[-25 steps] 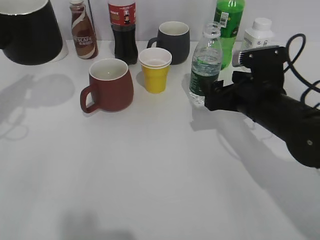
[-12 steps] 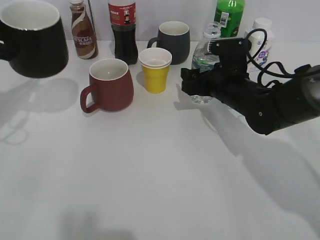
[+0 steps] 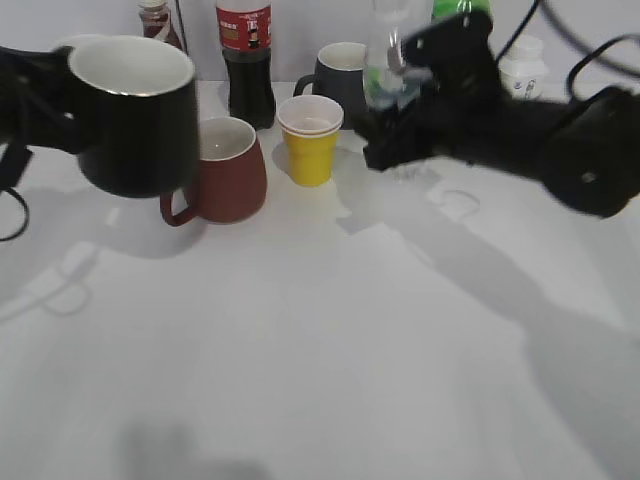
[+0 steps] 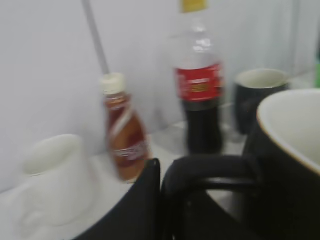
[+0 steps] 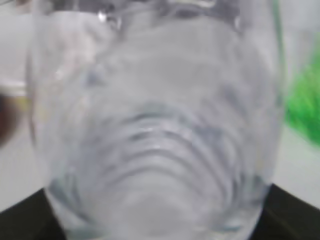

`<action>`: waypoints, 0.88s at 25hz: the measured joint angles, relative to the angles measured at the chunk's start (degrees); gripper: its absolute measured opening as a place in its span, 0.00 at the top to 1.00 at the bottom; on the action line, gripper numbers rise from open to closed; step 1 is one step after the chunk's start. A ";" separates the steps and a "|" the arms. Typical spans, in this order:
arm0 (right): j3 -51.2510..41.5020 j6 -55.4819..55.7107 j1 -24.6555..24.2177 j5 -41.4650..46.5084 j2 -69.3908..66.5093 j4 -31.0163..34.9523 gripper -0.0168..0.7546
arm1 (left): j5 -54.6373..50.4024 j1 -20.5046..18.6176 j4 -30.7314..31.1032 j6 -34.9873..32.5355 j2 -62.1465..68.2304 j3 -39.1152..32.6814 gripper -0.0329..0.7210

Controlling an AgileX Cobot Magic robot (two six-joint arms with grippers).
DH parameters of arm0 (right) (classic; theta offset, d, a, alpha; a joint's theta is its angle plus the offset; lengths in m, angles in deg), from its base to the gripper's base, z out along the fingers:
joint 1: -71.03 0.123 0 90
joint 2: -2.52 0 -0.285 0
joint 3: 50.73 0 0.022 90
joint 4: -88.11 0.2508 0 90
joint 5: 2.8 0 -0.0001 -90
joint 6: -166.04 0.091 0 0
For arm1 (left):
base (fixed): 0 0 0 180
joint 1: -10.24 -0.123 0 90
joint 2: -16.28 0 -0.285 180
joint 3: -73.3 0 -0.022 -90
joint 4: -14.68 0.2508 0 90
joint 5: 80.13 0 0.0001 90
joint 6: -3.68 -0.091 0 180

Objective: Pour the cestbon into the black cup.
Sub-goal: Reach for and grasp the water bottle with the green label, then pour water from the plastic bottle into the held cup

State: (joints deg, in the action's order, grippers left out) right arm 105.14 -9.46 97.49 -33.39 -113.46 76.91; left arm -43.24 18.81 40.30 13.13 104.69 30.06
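The left hand [image 4: 165,200] is clamped on the loop handle of the black cup [image 3: 135,115] and holds it upright above the counter [image 3: 320,350], with the white inside facing up. Just behind and below this cup, on the side away from the left hand, the brown-red mug [image 3: 225,170] stands on the counter, and the yellow paper cup [image 3: 310,140] is further on toward the right hand. The right hand [image 3: 385,135] is closed around the cestbon [image 3: 385,60], which is lifted off the counter; in the right wrist view the clear ribbed body [image 5: 155,125] fills the picture between the two dark fingers. The exterior view is blurred here, so the bottle seems about upright, but I cannot tell this surely. Bottle and cup are well apart. Behind the left hand stand the cola bottle [image 4: 200,95] and the coffee bottle [image 4: 124,130].
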 joint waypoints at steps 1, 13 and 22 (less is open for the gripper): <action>-0.02 0.00 0.04 0.14 2.25 -3.16 0.38 | -0.28 1.88 0.10 0.91 0.00 0.00 0.91; 3.04 -3.95 0.27 5.06 15.14 -36.44 0.38 | -2.13 19.16 0.26 3.46 0.00 0.00 0.91; 3.40 -22.98 5.25 7.50 15.14 -37.85 0.38 | -5.30 22.32 -2.63 3.48 0.75 0.00 0.91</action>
State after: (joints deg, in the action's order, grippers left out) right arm 108.54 -32.44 102.74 -25.90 -98.32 39.06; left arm -48.54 41.13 37.67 16.61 105.44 30.06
